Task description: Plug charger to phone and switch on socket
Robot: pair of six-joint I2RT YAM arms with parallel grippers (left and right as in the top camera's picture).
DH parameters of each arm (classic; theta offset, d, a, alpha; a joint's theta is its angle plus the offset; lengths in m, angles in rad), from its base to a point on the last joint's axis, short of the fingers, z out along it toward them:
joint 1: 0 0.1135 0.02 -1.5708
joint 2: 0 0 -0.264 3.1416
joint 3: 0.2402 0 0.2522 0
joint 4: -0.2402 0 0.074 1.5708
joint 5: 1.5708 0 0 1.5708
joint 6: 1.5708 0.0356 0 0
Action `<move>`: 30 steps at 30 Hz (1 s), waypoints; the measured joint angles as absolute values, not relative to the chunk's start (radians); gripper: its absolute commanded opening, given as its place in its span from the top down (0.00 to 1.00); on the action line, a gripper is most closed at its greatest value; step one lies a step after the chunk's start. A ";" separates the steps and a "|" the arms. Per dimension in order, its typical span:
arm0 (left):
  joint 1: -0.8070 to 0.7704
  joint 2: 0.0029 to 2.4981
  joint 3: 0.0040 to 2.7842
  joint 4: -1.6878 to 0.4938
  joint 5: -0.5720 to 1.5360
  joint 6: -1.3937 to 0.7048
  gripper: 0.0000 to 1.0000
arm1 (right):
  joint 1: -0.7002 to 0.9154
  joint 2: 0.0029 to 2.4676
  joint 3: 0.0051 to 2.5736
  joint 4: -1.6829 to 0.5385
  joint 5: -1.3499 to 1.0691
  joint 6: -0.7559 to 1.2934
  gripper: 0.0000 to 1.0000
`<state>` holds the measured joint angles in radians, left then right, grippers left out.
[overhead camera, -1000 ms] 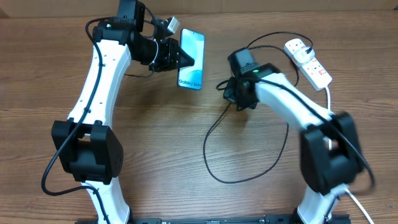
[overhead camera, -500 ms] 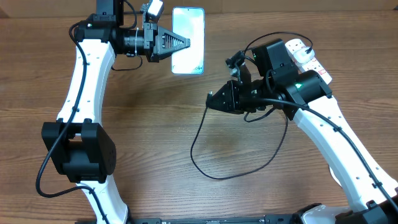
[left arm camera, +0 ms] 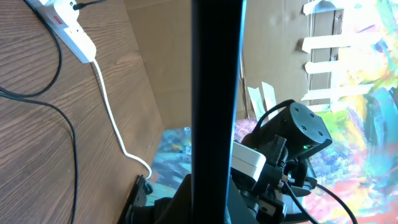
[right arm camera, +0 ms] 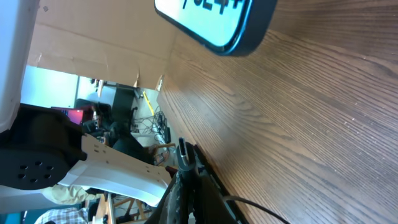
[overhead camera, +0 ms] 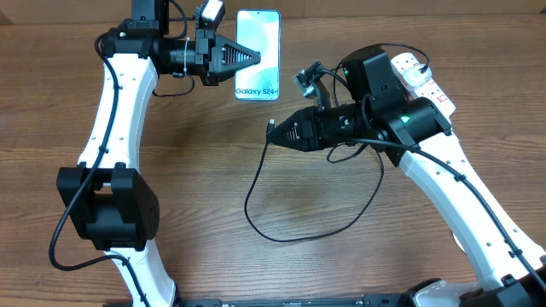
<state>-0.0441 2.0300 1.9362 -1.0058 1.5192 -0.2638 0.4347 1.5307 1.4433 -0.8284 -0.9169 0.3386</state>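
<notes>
The phone (overhead camera: pixel 258 54), light blue screen with "Galaxy S24" text, is held above the table at the top centre by my left gripper (overhead camera: pixel 249 58), shut on its left edge. In the left wrist view the phone (left arm camera: pixel 215 93) is a dark edge-on bar between the fingers. My right gripper (overhead camera: pixel 286 133) is shut on the charger connector (overhead camera: pixel 271 125), tip pointing up, below and right of the phone. The connector (right arm camera: pixel 185 152) and the phone's bottom end (right arm camera: pixel 217 25) show in the right wrist view. The black charger cable (overhead camera: pixel 281 223) loops on the table. The white socket (overhead camera: pixel 421 83) lies at the top right.
The socket's thick white cord (overhead camera: pixel 452 132) runs down past the right arm; it also shows in the left wrist view (left arm camera: pixel 115 118). Cardboard wall stands behind the table's far edge (overhead camera: pixel 384 8).
My right gripper has moved left with the charger connector, stretching toward the phone. The phone in my left gripper has stayed in place; its text now shows.
</notes>
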 measured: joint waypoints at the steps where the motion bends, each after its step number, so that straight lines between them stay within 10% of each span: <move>1: -0.044 2.030 1.936 -1.006 1.519 -0.264 0.96 | 0.435 1.535 1.443 -0.820 -0.917 0.340 0.96; 30: -0.025 2.030 1.936 -0.920 1.489 -0.268 0.96 | 0.435 1.563 1.412 -0.732 -0.970 0.340 0.96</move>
